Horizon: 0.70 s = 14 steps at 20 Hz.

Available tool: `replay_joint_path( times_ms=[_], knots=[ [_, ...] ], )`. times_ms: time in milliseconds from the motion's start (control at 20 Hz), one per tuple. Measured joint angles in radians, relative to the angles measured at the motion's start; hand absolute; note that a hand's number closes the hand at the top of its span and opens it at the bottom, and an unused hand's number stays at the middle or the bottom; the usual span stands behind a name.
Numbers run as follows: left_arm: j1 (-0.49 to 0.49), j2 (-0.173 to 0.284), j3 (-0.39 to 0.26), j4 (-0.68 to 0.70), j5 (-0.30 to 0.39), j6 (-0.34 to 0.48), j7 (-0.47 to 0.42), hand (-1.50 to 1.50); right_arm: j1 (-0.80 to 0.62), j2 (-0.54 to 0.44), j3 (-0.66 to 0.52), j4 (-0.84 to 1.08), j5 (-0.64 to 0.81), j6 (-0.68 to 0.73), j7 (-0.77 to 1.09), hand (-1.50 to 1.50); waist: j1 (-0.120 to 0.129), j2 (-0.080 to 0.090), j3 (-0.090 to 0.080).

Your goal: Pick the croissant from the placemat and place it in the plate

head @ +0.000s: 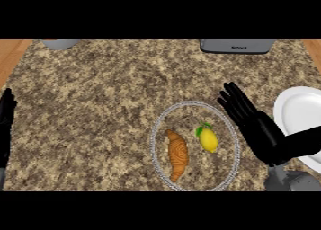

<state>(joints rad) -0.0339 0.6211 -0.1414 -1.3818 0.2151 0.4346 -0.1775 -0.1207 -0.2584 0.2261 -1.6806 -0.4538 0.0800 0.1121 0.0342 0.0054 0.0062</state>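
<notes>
An orange-brown croissant (176, 154) lies on the left half of a round placemat (160, 130) whose surface matches the counter and whose rim is a pale ring. A yellow lemon (208, 139) with a green leaf lies beside the croissant on the same mat. A white plate (302, 112) rests at the counter's right edge. My right hand (259, 130) hovers open between the mat and the plate, fingers straight and pointing up-left, thumb stretched over the plate's lower part. My left hand (1, 119) rests open at the left edge, fingers up.
A grey appliance (237, 45) stands at the back right of the counter, and a grey container (59, 42) shows at the back left. Wooden floor borders the granite counter (90, 99) on both sides.
</notes>
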Motion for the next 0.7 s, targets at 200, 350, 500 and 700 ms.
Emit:
replay_joint_path(
  times_ms=[200,350,500,700],
  knots=[
    [0.005,-0.057,-0.045,0.005,0.036,-0.043,0.079,0.0,-0.113,-0.033,-0.018,-0.01,0.101,-0.043,0.005,1.5,-0.016,-0.003,-0.005],
    [0.021,-0.13,-0.1,0.019,0.086,-0.089,0.136,0.0,-0.208,-0.135,-0.028,-0.019,0.242,-0.059,0.008,1.5,-0.031,-0.005,-0.02],
    [0.031,-0.195,-0.145,0.016,0.131,-0.127,0.181,0.0,-0.228,-0.196,-0.051,0.003,0.429,-0.174,0.002,-1.5,-0.05,-0.005,-0.018],
    [0.031,-0.252,-0.186,-0.007,0.164,-0.153,0.238,0.0,-0.195,-0.123,-0.021,0.021,0.609,-0.361,-0.074,-1.5,-0.042,-0.005,-0.01]
  ],
)
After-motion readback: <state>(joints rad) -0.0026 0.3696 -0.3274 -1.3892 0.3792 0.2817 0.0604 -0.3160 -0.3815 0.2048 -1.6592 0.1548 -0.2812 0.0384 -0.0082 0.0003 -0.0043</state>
